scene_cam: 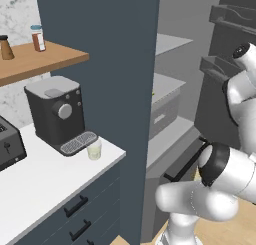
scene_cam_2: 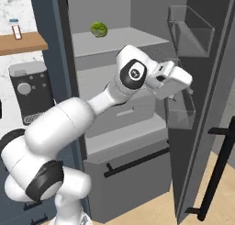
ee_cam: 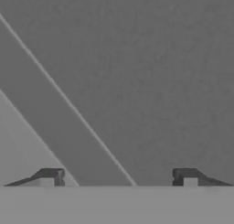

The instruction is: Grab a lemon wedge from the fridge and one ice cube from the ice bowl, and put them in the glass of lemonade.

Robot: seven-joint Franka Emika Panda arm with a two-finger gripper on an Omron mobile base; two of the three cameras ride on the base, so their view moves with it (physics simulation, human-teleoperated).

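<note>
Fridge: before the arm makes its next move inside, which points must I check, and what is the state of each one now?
1. Fridge door open: ok, it stands wide open.
2. Gripper open and empty: ok, the fingertips stand far apart with nothing between them.
3. Lemon wedge located: cannot tell; a yellow-green speck at a shelf edge may be it.
4. Wrong item avoided: ok, the leafy green ball lies on the upper shelf, above the hand.
5. Glass of lemonade ready: ok, upright on the counter by the coffee machine.
</note>
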